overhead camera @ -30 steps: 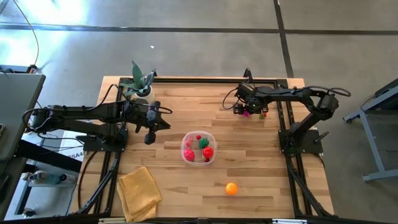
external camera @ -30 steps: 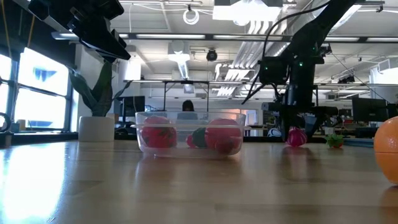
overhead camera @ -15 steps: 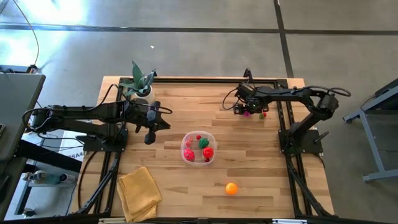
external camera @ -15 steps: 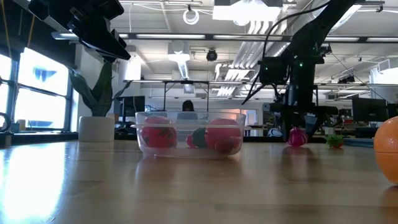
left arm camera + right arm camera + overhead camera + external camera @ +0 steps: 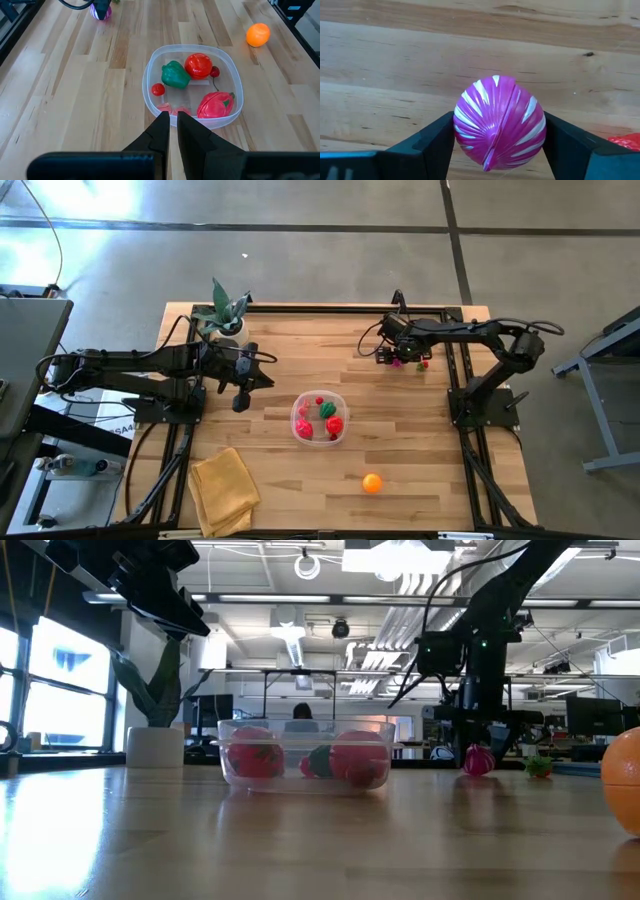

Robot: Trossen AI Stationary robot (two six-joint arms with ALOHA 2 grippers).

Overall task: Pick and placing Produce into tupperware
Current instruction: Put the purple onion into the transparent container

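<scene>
Clear tupperware [image 5: 319, 418] sits mid-frame in the high view, red and green produce [image 5: 199, 65] inside. Left gripper [image 5: 240, 399] hovers left of it, fingers pressed together, empty. Upper right, right gripper [image 5: 499, 137] spread around the magenta-striped vegetable [image 5: 499, 121], fingers flanking both sides.

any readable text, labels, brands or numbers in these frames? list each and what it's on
None readable.
Nothing printed shows on the tupperware, the produce inside it, the magenta piece between the right gripper fingers, or the yellow cloth.
Back-room signage in the low view: too blurred.
</scene>
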